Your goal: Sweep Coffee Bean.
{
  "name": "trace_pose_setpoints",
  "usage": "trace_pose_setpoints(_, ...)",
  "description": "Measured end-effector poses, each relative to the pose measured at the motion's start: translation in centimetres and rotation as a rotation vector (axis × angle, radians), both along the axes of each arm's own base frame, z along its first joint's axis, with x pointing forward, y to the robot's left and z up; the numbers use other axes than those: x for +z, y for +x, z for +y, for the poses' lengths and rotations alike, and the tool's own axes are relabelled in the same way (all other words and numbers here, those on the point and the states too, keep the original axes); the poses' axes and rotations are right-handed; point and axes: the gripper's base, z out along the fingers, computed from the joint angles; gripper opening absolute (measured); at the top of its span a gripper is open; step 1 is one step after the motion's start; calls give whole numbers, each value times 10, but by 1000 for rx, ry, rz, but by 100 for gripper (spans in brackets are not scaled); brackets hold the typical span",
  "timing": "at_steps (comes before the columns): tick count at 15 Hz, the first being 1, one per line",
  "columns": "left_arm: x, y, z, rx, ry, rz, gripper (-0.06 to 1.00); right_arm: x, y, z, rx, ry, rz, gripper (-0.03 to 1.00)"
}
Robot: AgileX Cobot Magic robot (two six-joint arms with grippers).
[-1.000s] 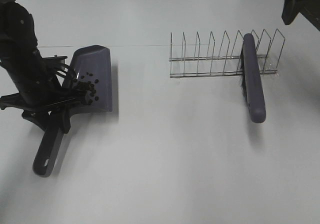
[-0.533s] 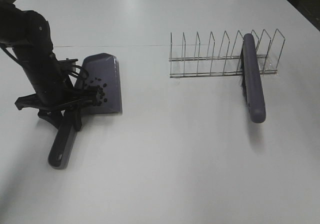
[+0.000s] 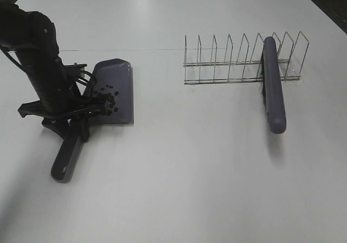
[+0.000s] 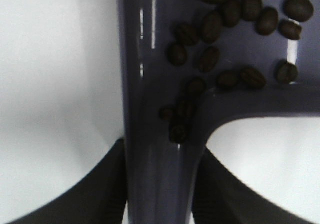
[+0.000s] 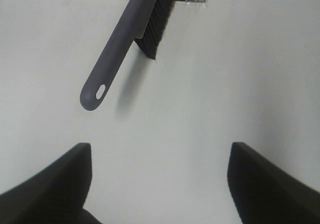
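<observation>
A purple-grey dustpan (image 3: 115, 91) lies on the white table at the left, its handle (image 3: 67, 157) pointing toward the front. The coffee beans (image 3: 106, 97) lie in its tray; close up they show in the left wrist view (image 4: 225, 29). My left gripper (image 3: 65, 113) is shut on the dustpan's handle neck (image 4: 157, 174), one finger on each side. A purple brush (image 3: 272, 85) with black bristles rests in the wire rack (image 3: 238, 58) at the right; it also shows in the right wrist view (image 5: 125, 39). My right gripper (image 5: 160, 184) is open and empty, out of the high view.
The wire rack stands at the back right with the brush's handle sticking out toward the front. A thin seam line (image 3: 152, 50) crosses the table behind the dustpan.
My left arm has slid the dustpan to the right and turned it, then almost stopped. The right arm has left the high view. The brush has not moved.
</observation>
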Motion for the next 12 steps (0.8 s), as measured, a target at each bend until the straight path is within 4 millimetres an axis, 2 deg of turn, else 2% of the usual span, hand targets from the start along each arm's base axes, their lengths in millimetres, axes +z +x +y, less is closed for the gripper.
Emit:
trace_pose_setpoints(1, 0, 0, 0, -5, 0, -1, 34, 0, -10, -1, 0, 2, -19, 66)
trace_pose_setpoints(2, 1, 0, -1, 2, -12, -2, 50, -3, -29, -3, 0, 5, -50, 66)
trace_pose_setpoints(3, 3, 1, -2, 1, -15, -9, 62, -6, -38, -4, 0, 7, -61, 66)
trace_pose_setpoints(5, 7, 2, -1, -6, -10, -24, 76, -10, -50, -6, 0, 9, -78, 66)
trace_pose_setpoints(6, 9, 4, 0, -18, 0, -31, 80, -14, -58, -6, 0, 10, -87, 66)
trace_pose_setpoints(8, 27, 9, 0, -43, 14, -58, 82, -24, -71, -8, 0, 11, -93, 66)
trace_pose_setpoints(12, 93, 17, 3, -92, 45, -178, 82, -54, -93, -10, 0, 10, -81, 66)
